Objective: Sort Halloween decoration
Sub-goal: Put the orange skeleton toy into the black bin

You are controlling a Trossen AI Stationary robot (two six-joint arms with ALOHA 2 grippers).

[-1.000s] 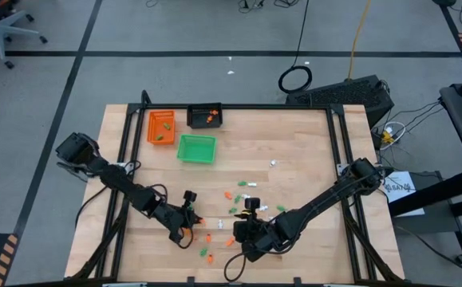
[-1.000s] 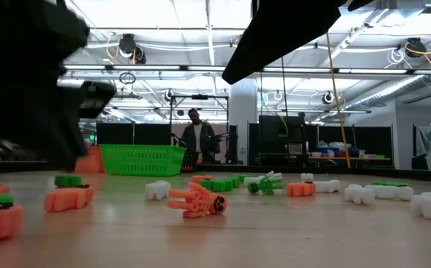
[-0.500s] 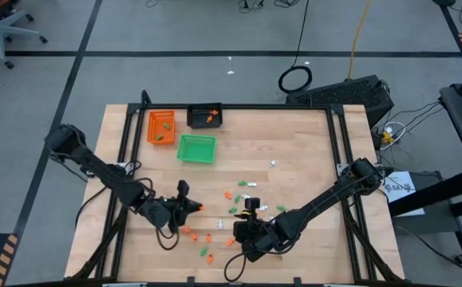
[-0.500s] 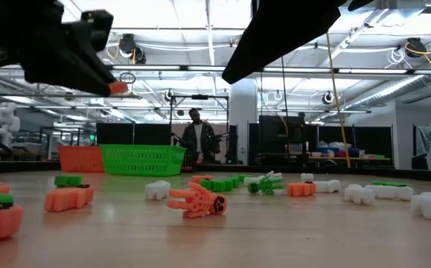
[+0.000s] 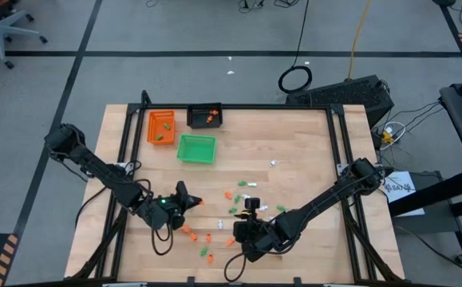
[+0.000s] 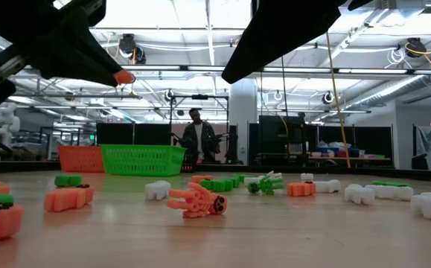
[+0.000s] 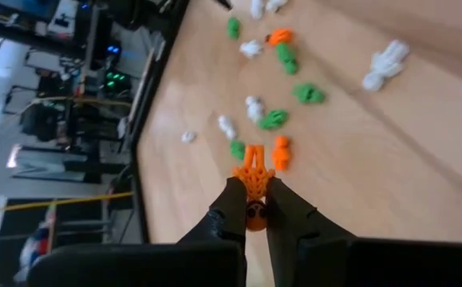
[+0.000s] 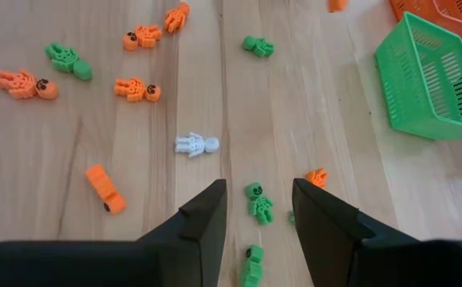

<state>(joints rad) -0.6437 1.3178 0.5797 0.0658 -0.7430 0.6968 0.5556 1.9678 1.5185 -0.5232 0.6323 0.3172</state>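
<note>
Orange skeleton piece [image 7: 255,185] pinched in left gripper [image 7: 250,209], aloft.
Orange tray [image 5: 160,126] far-left of it; right gripper [image 8: 258,209] spread, hovering over scattered pieces.

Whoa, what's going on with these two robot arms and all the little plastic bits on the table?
They are sorting tiny Halloween figures by colour. The left gripper has its jaws shut on an orange skeleton, lifted off the wooden table. The right gripper hovers with jaws open over a green skeleton. The orange tray, green tray and black tray sit at the far left. Many pieces are not yet sorted.
</note>
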